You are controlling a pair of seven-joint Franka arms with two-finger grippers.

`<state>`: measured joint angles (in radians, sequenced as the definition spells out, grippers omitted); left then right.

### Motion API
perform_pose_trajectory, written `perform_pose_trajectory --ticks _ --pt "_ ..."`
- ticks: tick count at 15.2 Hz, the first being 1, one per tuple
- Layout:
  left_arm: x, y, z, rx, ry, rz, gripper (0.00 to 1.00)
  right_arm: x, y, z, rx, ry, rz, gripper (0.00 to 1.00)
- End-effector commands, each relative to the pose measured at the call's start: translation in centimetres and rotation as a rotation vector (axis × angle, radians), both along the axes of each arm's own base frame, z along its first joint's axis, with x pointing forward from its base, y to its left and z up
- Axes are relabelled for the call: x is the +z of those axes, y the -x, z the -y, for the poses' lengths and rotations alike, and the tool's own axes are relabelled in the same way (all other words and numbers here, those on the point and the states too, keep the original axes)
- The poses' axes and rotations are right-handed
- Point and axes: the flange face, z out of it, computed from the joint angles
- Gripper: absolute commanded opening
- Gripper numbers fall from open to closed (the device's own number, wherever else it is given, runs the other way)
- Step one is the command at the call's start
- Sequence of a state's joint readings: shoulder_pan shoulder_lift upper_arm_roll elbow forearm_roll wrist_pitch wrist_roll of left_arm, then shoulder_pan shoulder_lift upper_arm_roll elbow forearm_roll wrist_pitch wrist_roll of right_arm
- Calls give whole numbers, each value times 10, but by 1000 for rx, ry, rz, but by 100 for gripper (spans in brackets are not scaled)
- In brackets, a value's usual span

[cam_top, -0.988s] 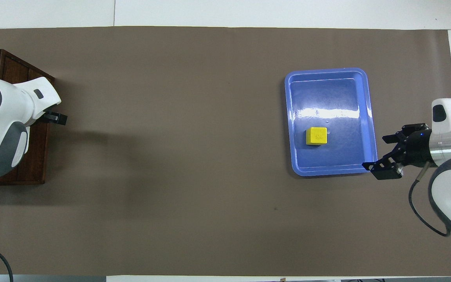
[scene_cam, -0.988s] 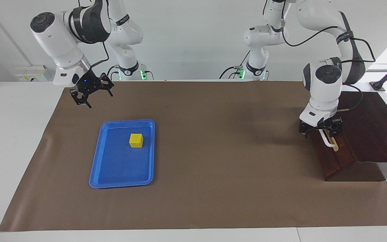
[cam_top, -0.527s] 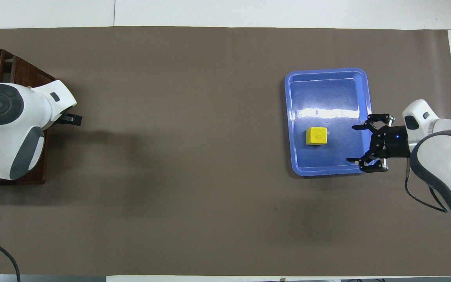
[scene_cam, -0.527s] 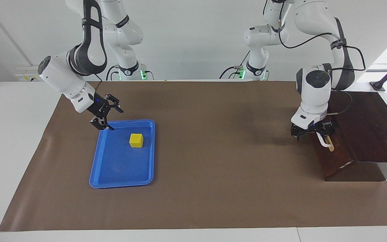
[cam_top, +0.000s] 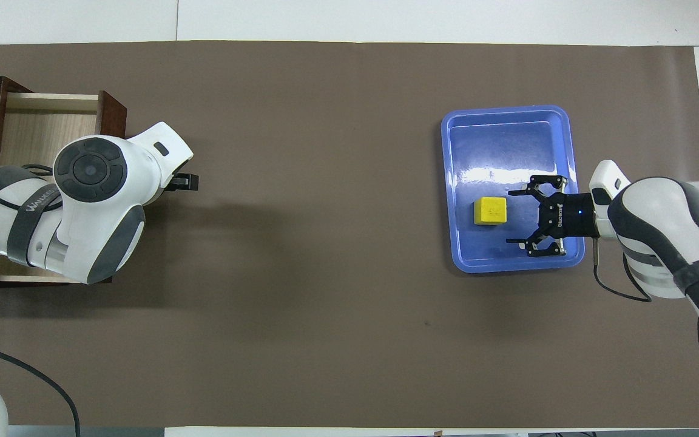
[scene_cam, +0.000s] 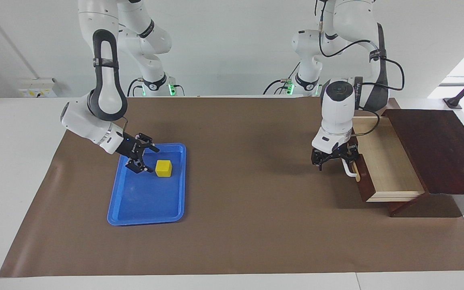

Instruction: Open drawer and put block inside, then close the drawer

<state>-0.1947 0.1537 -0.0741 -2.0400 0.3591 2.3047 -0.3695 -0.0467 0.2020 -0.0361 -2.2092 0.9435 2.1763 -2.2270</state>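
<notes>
The drawer (scene_cam: 385, 161) stands pulled out of its dark cabinet, its pale wood inside bare; it also shows in the overhead view (cam_top: 46, 127). My left gripper (scene_cam: 334, 160) is open at the white handle (scene_cam: 351, 169) at the drawer's front. In the overhead view the arm covers most of this gripper (cam_top: 182, 182). The yellow block (scene_cam: 163, 168) sits in the blue tray (scene_cam: 147, 209). My right gripper (scene_cam: 148, 159) is open, low in the tray, beside the block toward the right arm's end of the table, a small gap apart. The overhead view shows block (cam_top: 491, 211) and right gripper (cam_top: 510, 217) alike.
The dark brown cabinet (scene_cam: 437, 149) stands at the left arm's end of the table. The blue tray (cam_top: 507, 121) lies toward the right arm's end. Brown paper (scene_cam: 248, 181) covers the table between them.
My left gripper has pulled the drawer out from nearly shut to wide open. My right gripper has come down from above the table into the tray, up to the block.
</notes>
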Motion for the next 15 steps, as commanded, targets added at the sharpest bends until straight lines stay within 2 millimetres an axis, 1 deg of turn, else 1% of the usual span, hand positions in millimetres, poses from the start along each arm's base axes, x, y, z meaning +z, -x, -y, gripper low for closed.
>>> perform_pose_trajectory --ticks 1,3,4,6,9,10,11,12,13,14,15 --pt "4 -1 22 26 33 -10 100 -11 -9 -3 32 -37 24 100" --pt "6 0 31 24 48 -11 100 -16 -8 -5 35 -46 24 100" --pt "7 0 32 26 46 -13 100 -16 -9 -6 40 -46 28 100" --pt "11 1 41 39 56 -1 100 -17 -9 -8 38 -51 28 100" --pt "11 0 40 45 49 -11 100 -17 -9 -10 39 -53 30 100" --pt "19 -4 38 57 44 -12 100 -16 -10 -10 41 -53 32 100" --pt "27 -12 36 70 31 -26 100 -17 -9 -10 39 -51 32 100" --pt "36 -22 36 85 18 -42 100 -17 -10 -11 41 -49 35 98" --pt "49 -29 34 99 8 -51 100 -17 -10 -11 46 -47 42 90" --pt "60 -33 33 112 9 -57 100 -17 -10 -11 49 -45 47 76" --pt "68 -33 33 134 28 -63 100 -16 -11 -11 49 -43 51 49"
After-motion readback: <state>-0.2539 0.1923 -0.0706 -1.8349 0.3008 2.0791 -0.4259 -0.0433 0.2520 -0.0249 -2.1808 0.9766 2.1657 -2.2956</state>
